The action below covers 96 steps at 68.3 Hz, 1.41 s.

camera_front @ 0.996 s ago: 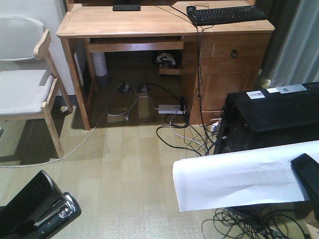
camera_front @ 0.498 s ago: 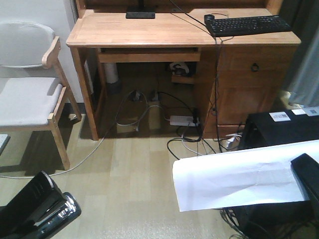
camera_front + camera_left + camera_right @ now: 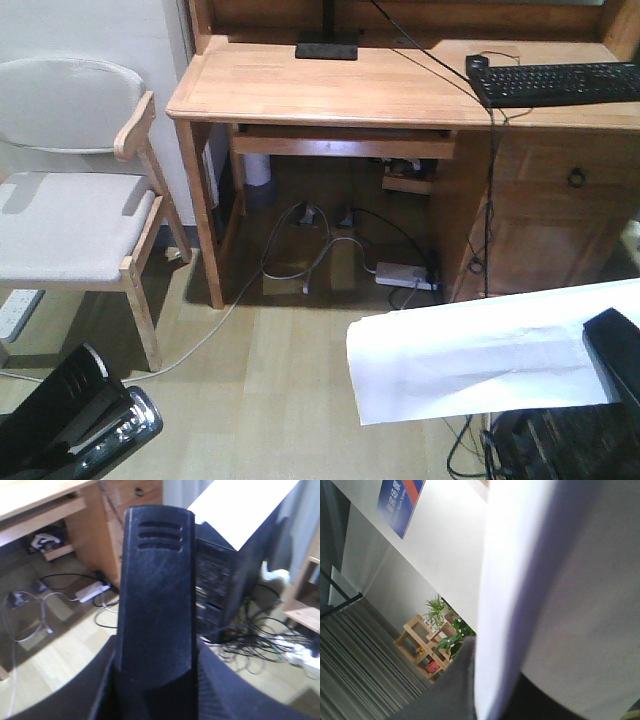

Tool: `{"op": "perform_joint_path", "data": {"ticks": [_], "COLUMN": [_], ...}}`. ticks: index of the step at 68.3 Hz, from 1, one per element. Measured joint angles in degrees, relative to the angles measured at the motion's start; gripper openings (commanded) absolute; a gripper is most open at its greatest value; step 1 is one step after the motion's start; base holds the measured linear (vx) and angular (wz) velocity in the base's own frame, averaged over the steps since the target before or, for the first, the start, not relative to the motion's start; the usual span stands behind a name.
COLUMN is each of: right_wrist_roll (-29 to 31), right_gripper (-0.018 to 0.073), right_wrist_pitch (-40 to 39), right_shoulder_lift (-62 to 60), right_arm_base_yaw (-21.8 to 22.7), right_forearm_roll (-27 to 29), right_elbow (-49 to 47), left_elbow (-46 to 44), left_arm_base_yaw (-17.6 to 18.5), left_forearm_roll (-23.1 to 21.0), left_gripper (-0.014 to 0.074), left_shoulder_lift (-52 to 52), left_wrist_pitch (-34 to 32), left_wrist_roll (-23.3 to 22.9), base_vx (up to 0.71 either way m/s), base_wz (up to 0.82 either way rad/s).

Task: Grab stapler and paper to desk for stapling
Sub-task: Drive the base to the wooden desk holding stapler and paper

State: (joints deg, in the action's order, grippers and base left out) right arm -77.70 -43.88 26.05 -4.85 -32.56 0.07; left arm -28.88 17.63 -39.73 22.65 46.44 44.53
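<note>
While the left gripper [image 3: 155, 682] is closed around the stapler [image 3: 155, 590], whose black body sticks out ahead of its fingers, the right gripper [image 3: 614, 352] pinches one end of the paper [image 3: 465, 360], and the sheet stretches out to its left above the floor. Ahead of both grippers, well apart, stands the desk [image 3: 330, 90], with a keyboard [image 3: 560, 82] on it.

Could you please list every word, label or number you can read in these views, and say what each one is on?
Sign on the wall, blue with a red patch: white characters, too blurred to read.
Keyboard on the desk: key legends too small to read.
Stapler and paper: no print showing.
</note>
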Motion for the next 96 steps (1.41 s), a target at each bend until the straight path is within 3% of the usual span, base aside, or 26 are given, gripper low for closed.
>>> {"op": "perform_joint_path", "data": {"ticks": [96], "right_wrist_roll": [0.0], "right_gripper": [-0.0005], "right_wrist_pitch": [0.0], "right_shoulder_lift": [0.0], "right_arm_base_yaw": [0.0], "right_forearm_roll": [0.0], "right_elbow": [0.0], "left_elbow": [0.0], "left_arm_base_yaw": [0.0], "left_forearm_roll": [0.0], "left_gripper": [-0.0007], "left_shoulder_lift": [0.0], "left_wrist_pitch": [0.0], "left_wrist_roll": [0.0], "base_vx": [0.26], "base_wz": [-0.03]}}
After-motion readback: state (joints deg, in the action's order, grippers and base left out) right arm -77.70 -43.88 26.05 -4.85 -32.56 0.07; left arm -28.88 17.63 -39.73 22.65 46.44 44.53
